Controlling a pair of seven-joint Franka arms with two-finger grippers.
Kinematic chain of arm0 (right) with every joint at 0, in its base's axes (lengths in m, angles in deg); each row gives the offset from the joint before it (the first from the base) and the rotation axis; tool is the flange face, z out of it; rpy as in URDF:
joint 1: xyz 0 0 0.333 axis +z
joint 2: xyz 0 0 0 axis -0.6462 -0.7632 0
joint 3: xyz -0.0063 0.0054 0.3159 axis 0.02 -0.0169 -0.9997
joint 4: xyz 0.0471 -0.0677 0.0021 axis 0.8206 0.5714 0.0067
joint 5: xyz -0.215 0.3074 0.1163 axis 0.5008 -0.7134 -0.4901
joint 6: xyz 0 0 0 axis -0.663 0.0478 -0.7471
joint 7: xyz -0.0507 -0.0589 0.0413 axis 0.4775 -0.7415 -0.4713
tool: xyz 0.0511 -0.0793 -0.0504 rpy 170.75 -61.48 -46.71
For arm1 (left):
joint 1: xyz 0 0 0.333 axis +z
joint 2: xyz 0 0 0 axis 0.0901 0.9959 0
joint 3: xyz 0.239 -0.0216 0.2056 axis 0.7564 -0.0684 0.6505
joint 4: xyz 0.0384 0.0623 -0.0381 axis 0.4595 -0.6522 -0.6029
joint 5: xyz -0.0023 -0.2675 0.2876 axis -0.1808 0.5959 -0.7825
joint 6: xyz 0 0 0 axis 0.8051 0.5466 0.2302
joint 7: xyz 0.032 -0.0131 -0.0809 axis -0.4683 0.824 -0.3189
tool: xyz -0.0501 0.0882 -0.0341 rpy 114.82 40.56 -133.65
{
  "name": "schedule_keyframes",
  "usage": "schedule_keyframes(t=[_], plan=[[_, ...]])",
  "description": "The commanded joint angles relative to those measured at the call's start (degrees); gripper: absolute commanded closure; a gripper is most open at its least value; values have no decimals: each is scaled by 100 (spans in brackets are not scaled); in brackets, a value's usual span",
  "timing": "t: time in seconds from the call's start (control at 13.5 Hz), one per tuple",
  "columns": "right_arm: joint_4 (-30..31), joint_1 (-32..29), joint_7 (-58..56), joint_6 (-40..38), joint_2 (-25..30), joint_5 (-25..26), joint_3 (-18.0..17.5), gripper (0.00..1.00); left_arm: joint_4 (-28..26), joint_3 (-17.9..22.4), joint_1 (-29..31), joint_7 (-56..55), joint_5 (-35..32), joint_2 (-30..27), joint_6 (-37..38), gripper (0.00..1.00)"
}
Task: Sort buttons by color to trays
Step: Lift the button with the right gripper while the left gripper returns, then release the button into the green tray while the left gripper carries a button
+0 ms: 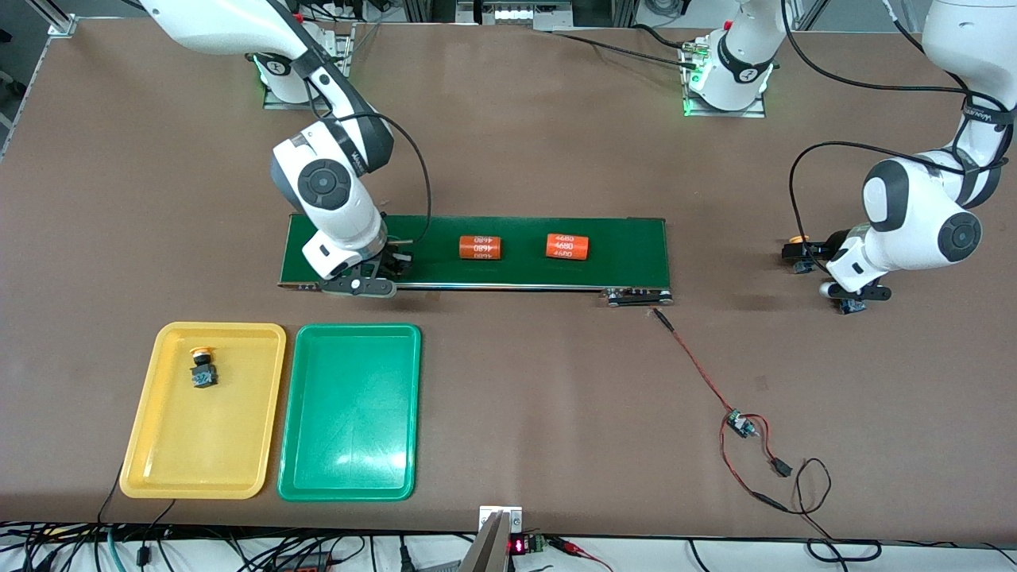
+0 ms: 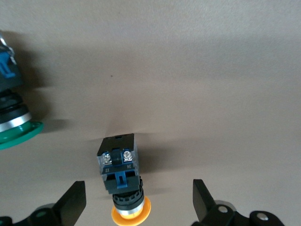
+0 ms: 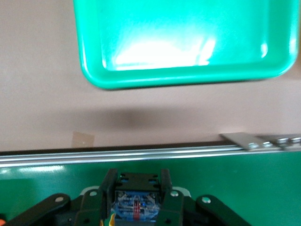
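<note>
One button point(image 1: 203, 370) in the yellow tray point(image 1: 159, 469), two orange cylinders point(image 1: 481, 248) on the belt point(image 1: 620, 246)

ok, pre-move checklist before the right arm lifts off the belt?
1. right gripper shut on a button at the conveyor belt: ok.
2. That button's cap colour: cannot tell.
3. green tray empty: ok.
4. yellow tray holds one yellow-capped button: ok.
5. left gripper open around a yellow-capped button on the table: ok.
</note>
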Motion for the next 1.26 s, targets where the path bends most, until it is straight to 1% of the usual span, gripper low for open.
schedule_keyframes(t=[0.0, 0.07, 0.15, 0.22, 0.3, 0.37, 0.45, 0.52, 0.59, 0.74, 0.89, 1.12, 1.19], plan=[[-879, -84, -590, -1017, 20, -6, -40, 81, 63, -9, 35, -69, -54, 114, -2, 0], [-1143, -154, -810, -1203, 3, -24, -13, 82, 72, -9, 43, -61, -46, 167, -10, 1], [-1415, -181, -899, -1213, -32, -94, 4, 82, 72, -9, 113, -35, -54, 211, -80, 4], [-1653, -242, -1030, -1213, -93, -86, 13, 82, 72, -9, 140, -8, -54, 220, -150, 11], [-1855, -269, -1249, -1205, -207, -34, 22, 82, 64, -9, 140, -8, -54, 211, -151, 26], [-2101, -269, -1573, -1152, -339, -33, 144, 82, 55, -9, 149, 9, -63, 185, -125, 48], [-2460, -260, -2003, -1134, -549, -51, 310, 82, 55, -18, 149, 10, -63, 159, -90, 74], [-2760, -286, -2442, -1047, -768, -59, 373, 82, 46, -18, 149, 10, -63, 124, -72, 93], [-2998, -287, -2786, -881, -962, -77, 461, 82, 29, -18, 149, 27, -63, 89, -63, 100], [-3219, -391, -2877, -556, -1296, -68, 462, 82, 63, -18, 123, 71, -63, -51, 191, 100], [-3264, -401, -3096, -99, -1526, -68, 461, 82, 98, -105, 79, 150, -63, -315, 384, 100], [-3246, -401, -3580, 901, -1982, -86, 444, 82, 186, -509, -27, 237, -63, -658, 446, 100], [-3211, -383, -3615, 1314, -2079, -68, 444, 81, 239, -675, -210, 395, -54, -720, 525, 100]])
